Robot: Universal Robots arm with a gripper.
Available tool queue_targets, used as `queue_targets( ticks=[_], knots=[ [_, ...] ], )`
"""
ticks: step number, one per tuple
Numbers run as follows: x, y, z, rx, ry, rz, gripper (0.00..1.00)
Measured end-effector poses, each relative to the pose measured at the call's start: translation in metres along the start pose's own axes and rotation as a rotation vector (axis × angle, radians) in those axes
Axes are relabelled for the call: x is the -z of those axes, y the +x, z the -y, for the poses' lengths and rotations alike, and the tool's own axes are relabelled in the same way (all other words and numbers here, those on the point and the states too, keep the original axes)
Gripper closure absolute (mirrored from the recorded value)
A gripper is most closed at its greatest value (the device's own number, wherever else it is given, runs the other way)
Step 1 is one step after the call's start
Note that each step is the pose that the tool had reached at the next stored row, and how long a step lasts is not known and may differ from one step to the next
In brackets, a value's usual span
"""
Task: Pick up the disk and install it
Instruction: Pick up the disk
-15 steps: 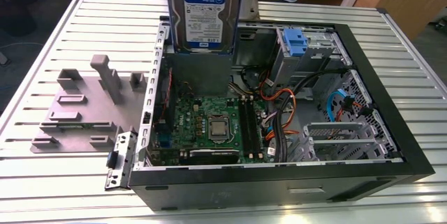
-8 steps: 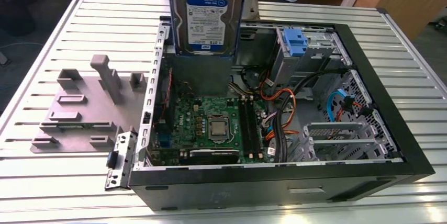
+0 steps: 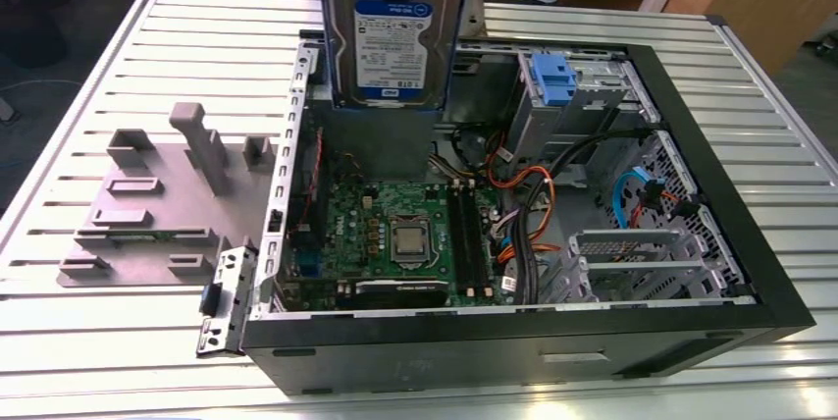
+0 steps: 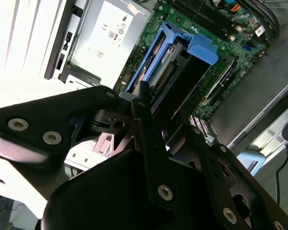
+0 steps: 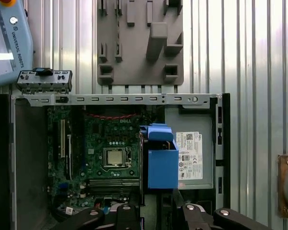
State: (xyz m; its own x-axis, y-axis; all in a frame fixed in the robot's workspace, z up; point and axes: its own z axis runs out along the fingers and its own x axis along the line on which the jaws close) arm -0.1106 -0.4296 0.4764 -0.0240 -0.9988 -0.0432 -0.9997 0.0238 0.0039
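**Exterior view:** a flat silver-grey hard disk (image 3: 392,37) with a blue-and-white label and blue plastic carrier frame hangs upright over the open black computer case (image 3: 524,327). It sits above the case's wall nearest the tabletop's far edge, clear of the green motherboard (image 3: 392,234). The case lies on its side on the slatted metal tabletop (image 3: 131,361) with the panel off, apparently so its bays can be reached from above. A grey moulded fixture plate (image 3: 157,204) rests beside the case, toward the tabletop edge at the exterior view's left.

**Second wrist view:** the black end effector (image 4: 158,103) is narrowed onto the disk, one finger (image 4: 146,124) running along its side. The blue end tab (image 4: 204,48) points away from the wrist — a hold that likely leaves that end free. A large grey box with a white sticker (image 4: 105,33) lies beyond.

**First wrist view:** the disk hovers between the motherboard and the grey box — not yet seated in any bay.
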Motion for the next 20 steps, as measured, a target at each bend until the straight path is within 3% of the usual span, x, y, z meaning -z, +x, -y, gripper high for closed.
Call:
queue_targets(
  ticks=[7, 20],
  knots=[
    [0.0003, 0.007, 0.0042, 0.0, 0.0, 0.0, 0.65],
    [0.0012, 0.0314, 0.0149, 0.0, 0.0, 0.0, 0.65]
  ],
)
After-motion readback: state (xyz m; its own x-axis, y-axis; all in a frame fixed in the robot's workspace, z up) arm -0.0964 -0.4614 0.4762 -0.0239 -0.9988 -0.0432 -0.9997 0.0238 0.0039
